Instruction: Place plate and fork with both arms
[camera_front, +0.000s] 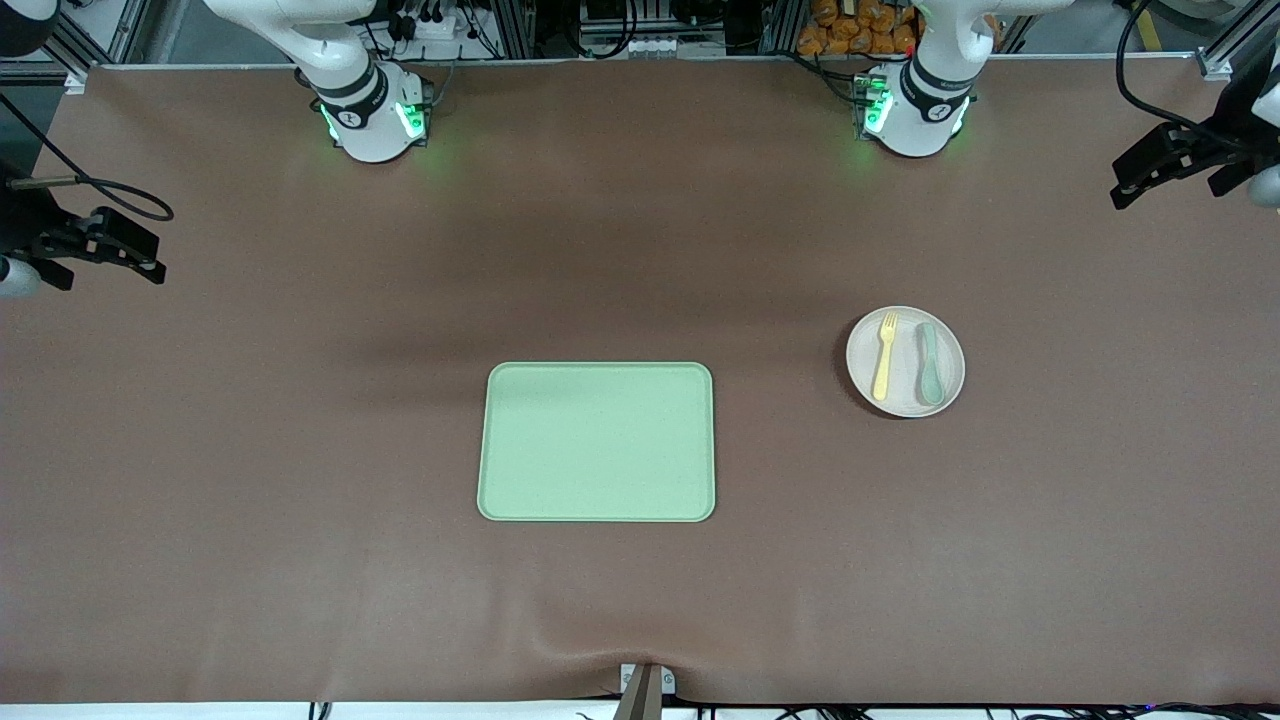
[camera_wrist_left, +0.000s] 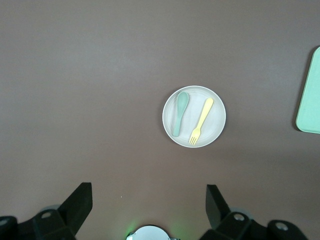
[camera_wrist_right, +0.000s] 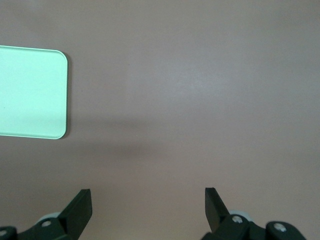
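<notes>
Nearest the front camera, the light green tray (camera_front: 597, 441) is lying flat and bare at the middle of the brown table (camera_front: 250, 450); one of its ends is also showing in the right wrist view (camera_wrist_right: 31, 92) and a sliver of its edge in the left wrist view (camera_wrist_left: 310, 95).

Farther from that camera, toward the left arm's end of the table and well apart from the tray, the plate (camera_front: 905, 361) is sitting on the cloth. It is carrying the fork (camera_front: 884, 356) and a pale teal spoon (camera_front: 930, 363), lying side by side without touching, the fork on the side toward the tray. The left wrist view is showing the same arrangement: plate (camera_wrist_left: 194, 116), fork (camera_wrist_left: 201, 121), spoon (camera_wrist_left: 180, 113).

Farthest back and raised, the left gripper (camera_front: 1165, 165) is hanging over bare table at the left arm's end, its jaws standing wide apart and holding nothing (camera_wrist_left: 147, 202). The right gripper (camera_front: 105, 245) is hanging over bare table at the right arm's end, likewise spread wide and unloaded (camera_wrist_right: 147, 202).

Step in hand, as judged: the opening one, with neither the plate nor the fork yet grasped. The next move is probably calling for the left arm to descend on the plate's rim and carry it to the tray without tipping the utensils, while the right arm is approaching to take the fork, not the spoon.
</notes>
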